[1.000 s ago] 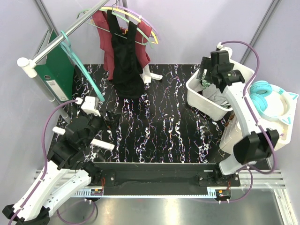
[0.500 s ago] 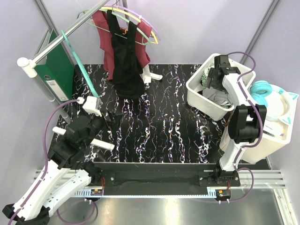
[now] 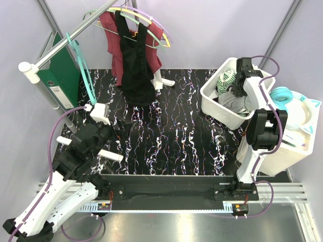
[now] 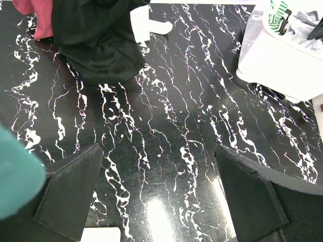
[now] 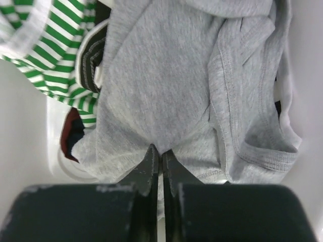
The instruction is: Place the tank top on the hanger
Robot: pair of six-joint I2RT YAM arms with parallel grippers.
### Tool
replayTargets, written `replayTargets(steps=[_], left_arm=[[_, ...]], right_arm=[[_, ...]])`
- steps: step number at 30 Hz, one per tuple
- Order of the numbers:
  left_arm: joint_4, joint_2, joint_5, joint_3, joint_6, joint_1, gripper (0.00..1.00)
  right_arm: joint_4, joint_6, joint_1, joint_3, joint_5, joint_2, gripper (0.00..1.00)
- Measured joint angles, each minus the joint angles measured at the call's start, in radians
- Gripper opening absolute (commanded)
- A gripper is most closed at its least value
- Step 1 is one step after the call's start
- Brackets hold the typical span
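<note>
The light grey tank top (image 5: pixel 166 75) lies crumpled in the white bin (image 3: pixel 212 98), and shows in the top view as grey cloth (image 3: pixel 241 104). My right gripper (image 5: pixel 161 151) reaches down into the bin (image 3: pixel 237 94), its jaws shut on a pinch of that grey fabric. The teal hanger (image 3: pixel 85 73) hangs from the slanted rail at the back left, its lower end close above my left gripper (image 3: pixel 112 134). That gripper (image 4: pixel 159 156) stands wide open over the black marbled table with nothing between its fingers. A blurred teal shape (image 4: pixel 15 176) fills the left wrist view's left edge.
A green-and-white striped garment (image 5: pixel 45 35) shares the bin. A black top (image 3: pixel 135 60) and a maroon top (image 3: pixel 115 48) hang on other hangers at the back. A green binder (image 3: pixel 60 75) stands at the left; teal headphones (image 3: pixel 282 98) rest on a white box at the right.
My right arm has dropped into the bin and its jaws have shut on the grey fabric. The teal hanger's lower end has swung left. The left arm has barely moved.
</note>
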Motion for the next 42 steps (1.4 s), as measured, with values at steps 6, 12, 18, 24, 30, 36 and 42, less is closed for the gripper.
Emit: replayTargets(steps=[6,12,18,24,30,36,42], left_arm=[[0.000,0.000,0.004,0.000,0.000,0.000,0.99],[0.000,0.006,0.007,0.000,0.000,0.000,0.99],[0.000,0.006,0.006,-0.001,0.000,0.000,0.99],[0.000,0.008,0.006,-0.001,0.000,0.000,0.99],[0.000,0.011,0.006,-0.001,0.000,0.000,0.99],[0.000,0.021,0.006,-0.002,0.000,0.000,0.99],[0.000,0.021,0.007,-0.002,0.001,0.000,0.99]], right_arm=[[-0.012,-0.002,-0.001,0.078,-0.053,-0.016,0.00],[-0.028,0.000,0.004,0.219,-0.151,-0.106,0.00],[-0.027,-0.008,0.084,0.370,-0.161,-0.221,0.00],[-0.022,-0.056,0.325,0.491,-0.150,-0.293,0.00],[-0.003,-0.090,0.511,0.498,-0.165,-0.353,0.00],[0.011,-0.111,0.636,0.538,-0.263,-0.353,0.00],[0.035,-0.127,0.735,0.554,-0.326,-0.347,0.00]])
